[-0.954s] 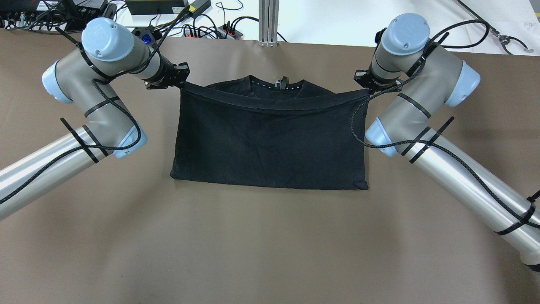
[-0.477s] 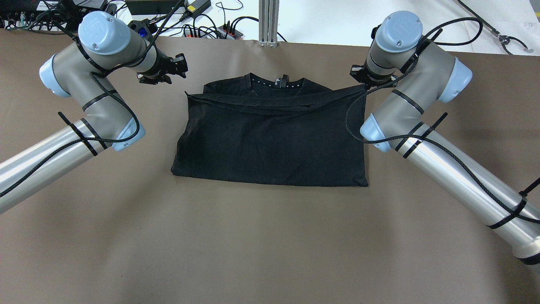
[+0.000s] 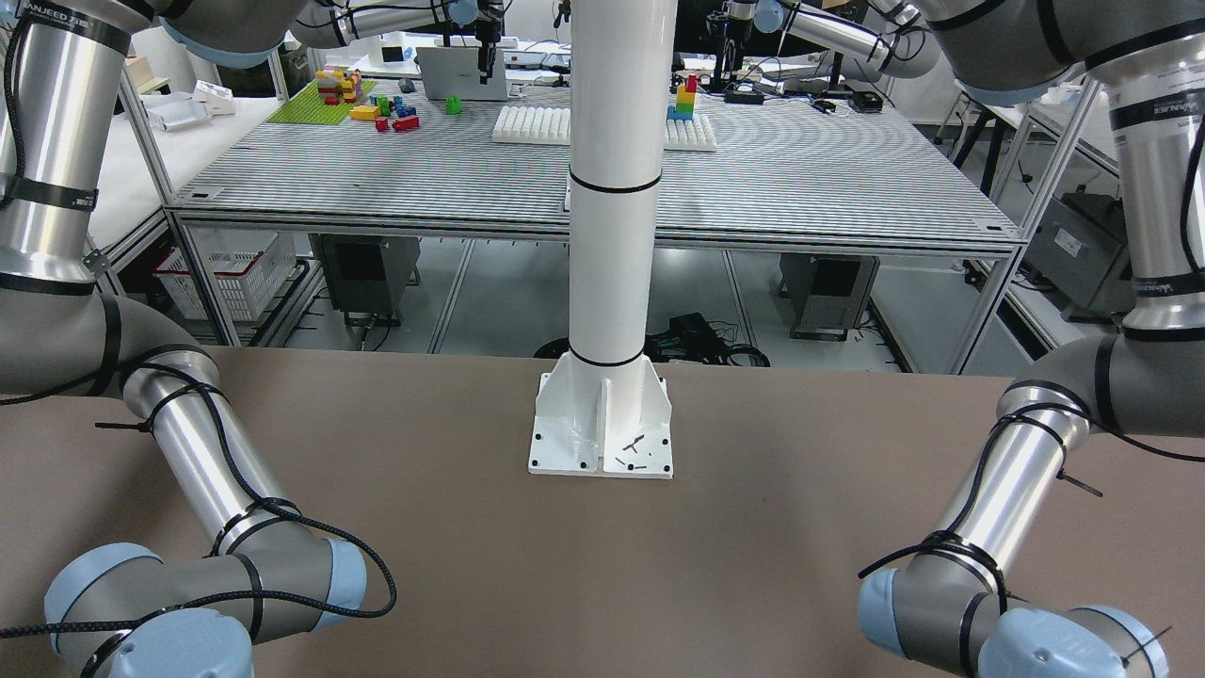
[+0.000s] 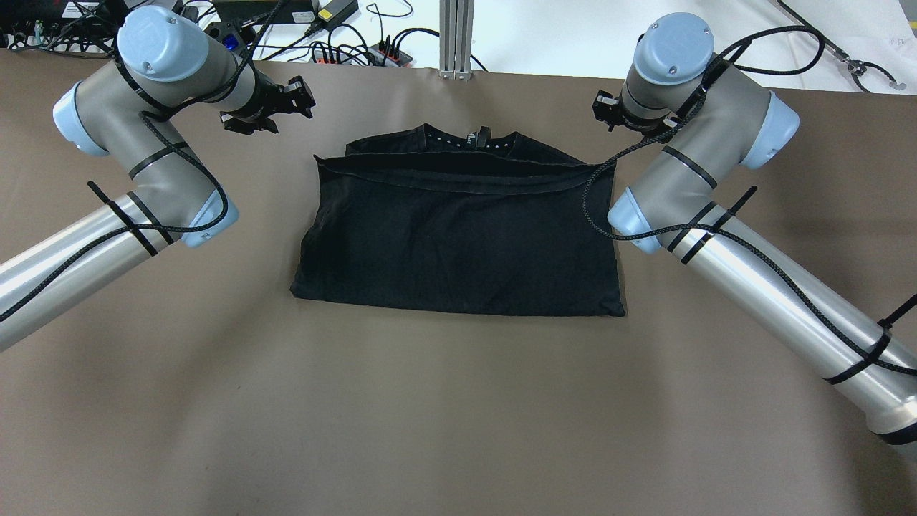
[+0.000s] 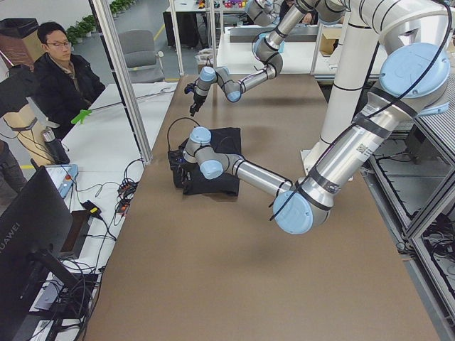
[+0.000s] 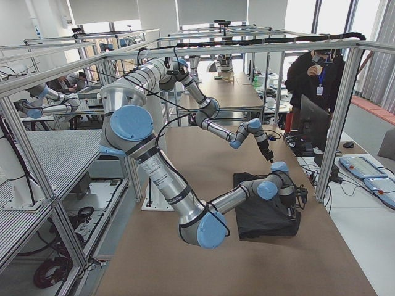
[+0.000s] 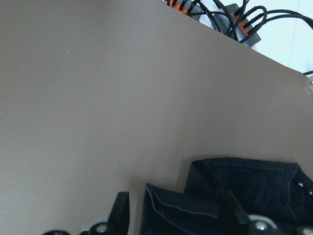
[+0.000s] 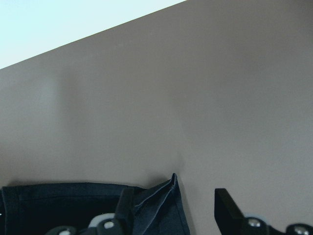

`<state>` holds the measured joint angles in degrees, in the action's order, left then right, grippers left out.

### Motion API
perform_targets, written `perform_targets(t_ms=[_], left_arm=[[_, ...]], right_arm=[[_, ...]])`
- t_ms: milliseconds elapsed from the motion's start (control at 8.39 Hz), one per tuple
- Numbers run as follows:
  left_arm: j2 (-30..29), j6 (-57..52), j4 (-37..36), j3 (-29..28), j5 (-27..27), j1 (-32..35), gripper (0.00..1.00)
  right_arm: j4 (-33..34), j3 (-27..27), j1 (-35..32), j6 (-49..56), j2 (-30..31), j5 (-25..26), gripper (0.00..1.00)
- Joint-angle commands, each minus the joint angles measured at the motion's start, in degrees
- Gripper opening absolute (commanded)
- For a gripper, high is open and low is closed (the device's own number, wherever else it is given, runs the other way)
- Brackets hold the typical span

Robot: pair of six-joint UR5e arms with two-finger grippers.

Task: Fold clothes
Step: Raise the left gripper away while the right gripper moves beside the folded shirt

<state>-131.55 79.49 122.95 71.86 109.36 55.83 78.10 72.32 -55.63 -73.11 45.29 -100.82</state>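
Observation:
The clothes (image 4: 458, 236) are one black shirt lying folded in half on the brown table (image 4: 458, 416), its hem laid just short of the collar. My left gripper (image 4: 303, 100) hovers beyond the shirt's far left corner, open and holding nothing. In the left wrist view its fingers (image 7: 121, 210) stand wide apart above the shirt's corner (image 7: 195, 205). My right gripper (image 4: 602, 112) hangs open over the far right corner. Its fingers (image 8: 226, 205) are spread, with the fabric corner (image 8: 164, 205) flat on the table below them.
Power strips and cables (image 4: 344, 46) and an aluminium post (image 4: 455, 36) line the far table edge. The white post's base plate (image 3: 601, 433) stands at the robot's side. A person (image 5: 60, 71) sits past the far edge and another (image 6: 315, 68) stands there.
Both grippers held the shirt's hem a second ago. The left let go first, then the right. Both have risen and drawn back toward the far table edge, and the hem has dropped flat onto the shirt.

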Motion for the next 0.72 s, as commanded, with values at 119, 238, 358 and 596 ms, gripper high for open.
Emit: perform_targets(t_ms=[119, 238, 358, 596], left_arm=[[0.24, -0.30, 0.01, -0.05, -0.11, 1.91, 0.69], [0.24, -0.13, 0.01, -0.14, -0.20, 2.01, 0.70], [0.07, -0.12, 0.01, -0.05, -0.20, 2.79, 0.70], [0.07, -0.04, -0.16, 0.04, -0.38, 2.80, 0.70]], right_arm=[[-3.37, 7.97, 2.35, -6.68, 7.23, -0.25, 0.65], [-4.53, 13.66, 4.02, -6.78, 12.75, -0.60, 0.65], [-4.71, 19.55, 7.43, -7.05, 17.42, -0.52, 0.65], [-5.24, 26.61, 11.56, -14.74, 23.94, -0.34, 0.65]])
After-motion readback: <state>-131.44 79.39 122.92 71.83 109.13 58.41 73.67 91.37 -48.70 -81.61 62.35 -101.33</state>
